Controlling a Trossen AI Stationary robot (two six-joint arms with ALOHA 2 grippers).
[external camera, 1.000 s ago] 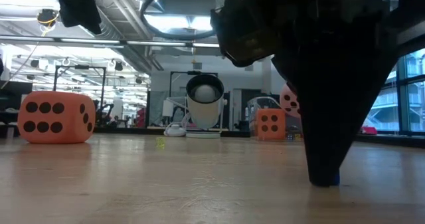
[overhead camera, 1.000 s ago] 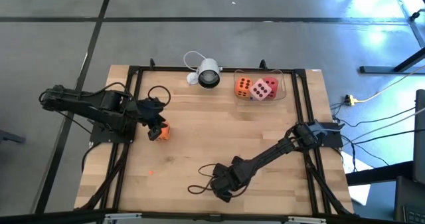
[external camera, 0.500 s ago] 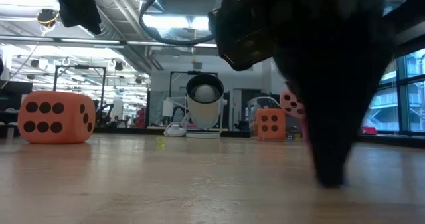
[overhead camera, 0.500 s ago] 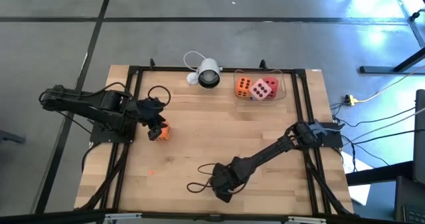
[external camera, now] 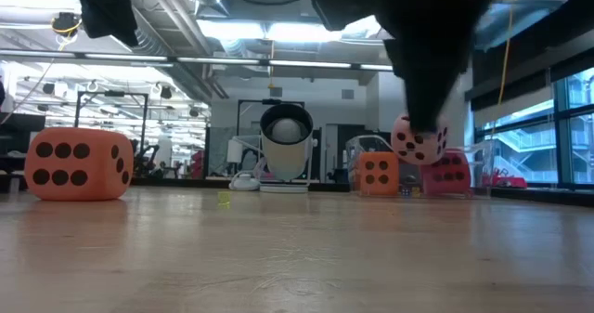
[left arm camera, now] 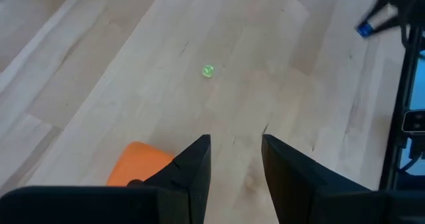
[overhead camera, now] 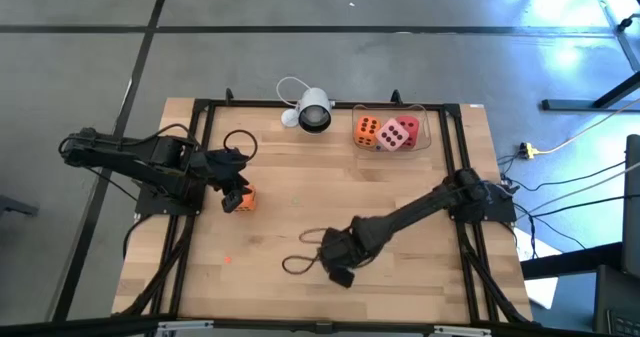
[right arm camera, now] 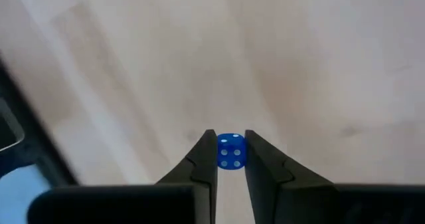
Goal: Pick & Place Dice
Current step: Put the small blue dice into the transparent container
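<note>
My right gripper [right arm camera: 230,139] is shut on a tiny blue die with white dots [right arm camera: 230,151], above the near middle of the table [overhead camera: 338,267]. In the low view its fingers [external camera: 422,118] hang well above the wood. My left gripper [left arm camera: 234,147] is open and hovers over the table's left part, just beside a large orange die [left arm camera: 136,165] that rests flat on the wood [overhead camera: 243,199] [external camera: 79,164]. An orange [overhead camera: 366,129], a pink [overhead camera: 394,135] and a red die [overhead camera: 410,126] sit in a clear tray. My right gripper pinches the blue die's two opposite side faces [right arm camera: 220,151] between its fingertips. The die sits only at their free ends, one dotted face toward the wrist camera. It is lifted clear of the table.
A white round camera [overhead camera: 314,112] stands at the far edge, its cable beside it. The clear tray [overhead camera: 428,135] is at the far right. A tiny green die [left arm camera: 208,70] and a small red speck [overhead camera: 228,259] lie on the wood. A black frame rims the table.
My right gripper has risen from the table surface with the blue die between its fingertips and has drifted slightly toward the far edge. In the low view its tip has gone from the wood to well above it.
</note>
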